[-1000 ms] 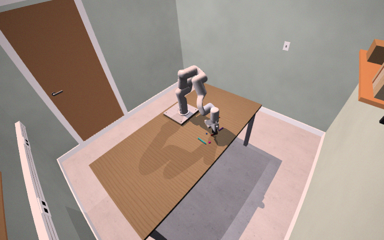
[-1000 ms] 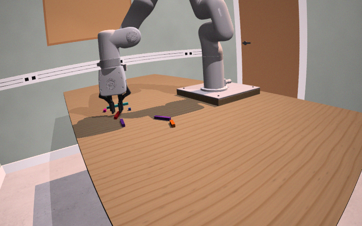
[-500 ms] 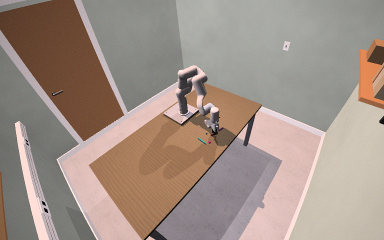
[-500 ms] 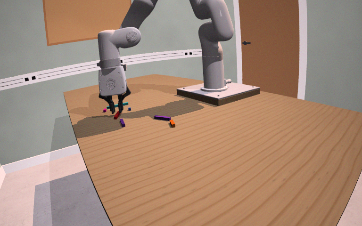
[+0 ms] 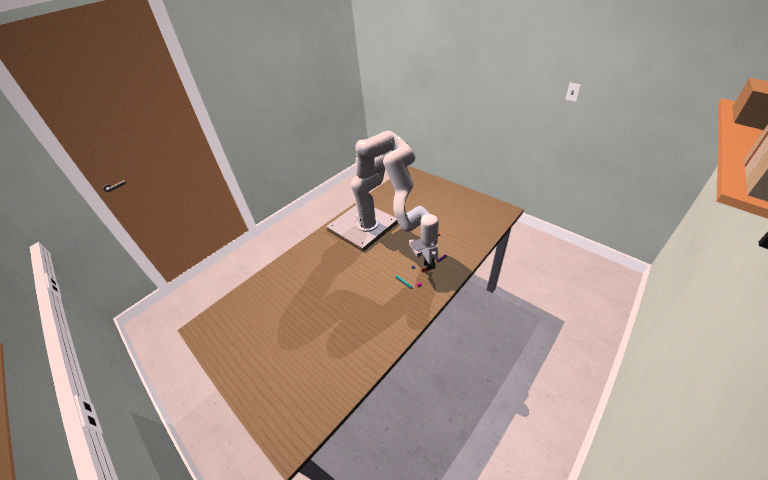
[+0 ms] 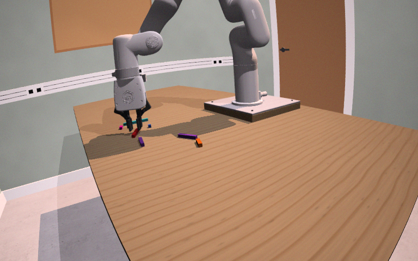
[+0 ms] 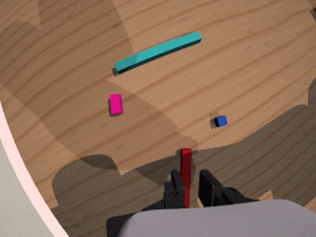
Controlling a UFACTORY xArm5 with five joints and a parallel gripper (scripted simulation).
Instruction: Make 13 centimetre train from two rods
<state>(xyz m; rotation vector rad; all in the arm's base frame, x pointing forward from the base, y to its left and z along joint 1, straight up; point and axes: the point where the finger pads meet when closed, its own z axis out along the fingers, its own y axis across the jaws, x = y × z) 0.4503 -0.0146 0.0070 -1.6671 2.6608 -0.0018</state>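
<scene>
Your red, square-sided rod (image 5: 424, 270) (image 6: 135, 133) (image 7: 186, 165) lies flat on the table, directly under the black-fingered claw (image 5: 430, 266) (image 6: 134, 129) (image 7: 188, 183). Its long axis runs along the slot between the fingers, so they stand to either side of its length — a sideways squeeze should suit it. In the wrist view it sits nearer the left-hand finger, with more room on the right.

The claw is part open, a modest gap between its fingers, and has hold of nothing.

Just beyond the red rod's near end in the exterior view, you have a short-looking purple rod (image 5: 441, 258) (image 6: 141, 141), apart from it and angled differently. Red and purple would make thirteen, so one must be turned to match the other — I judge the red is next to be gripped.

Farther out, the gripper housing (image 6: 129, 92) carries a hexagonal emblem whose letters you can't read surely; the wrist joint (image 6: 152, 41) bears another. The upper-arm lettering (image 6: 253, 13) is too blurred.
</scene>
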